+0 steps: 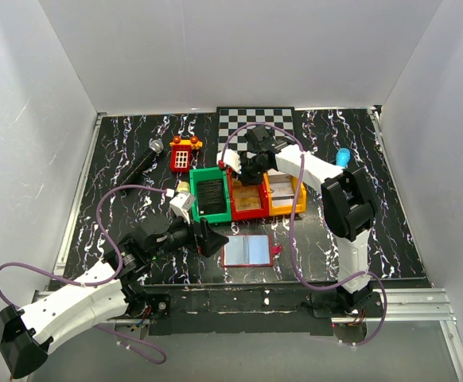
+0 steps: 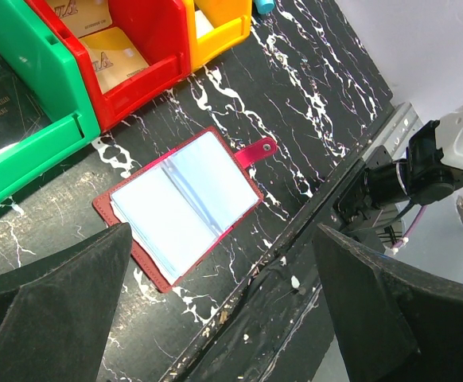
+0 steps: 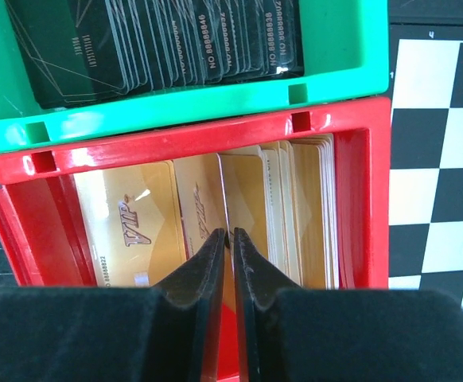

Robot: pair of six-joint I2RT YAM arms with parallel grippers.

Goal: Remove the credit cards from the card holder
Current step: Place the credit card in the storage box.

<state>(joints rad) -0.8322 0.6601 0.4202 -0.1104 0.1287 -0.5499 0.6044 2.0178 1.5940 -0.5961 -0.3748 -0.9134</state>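
Observation:
The card holder [image 1: 247, 250] lies open and flat on the black marbled table, its pale bluish sleeves facing up and its red tab [image 2: 257, 151] pointing right. My left gripper [image 1: 208, 239] hovers just left of it, fingers wide open with nothing between them [image 2: 222, 235]. My right gripper [image 1: 247, 171] reaches down into the red bin [image 3: 359, 199], its jaws [image 3: 231, 232] parted by a narrow slit, with the edge of a tan-orange credit card [image 3: 247, 199] standing in that slit. More tan-orange cards [image 3: 136, 227] fill this bin. Dark cards [image 3: 160, 40] sit in the green bin [image 1: 196, 191].
A yellow bin [image 1: 283, 208] adjoins the red one on the right. Behind the bins lie a checkerboard [image 1: 255, 121], a red toy phone [image 1: 182, 153] and a microphone [image 1: 142, 161]. A blue-capped object [image 1: 343, 156] stands at the right. The metal rail [image 2: 351, 171] borders the table's near edge.

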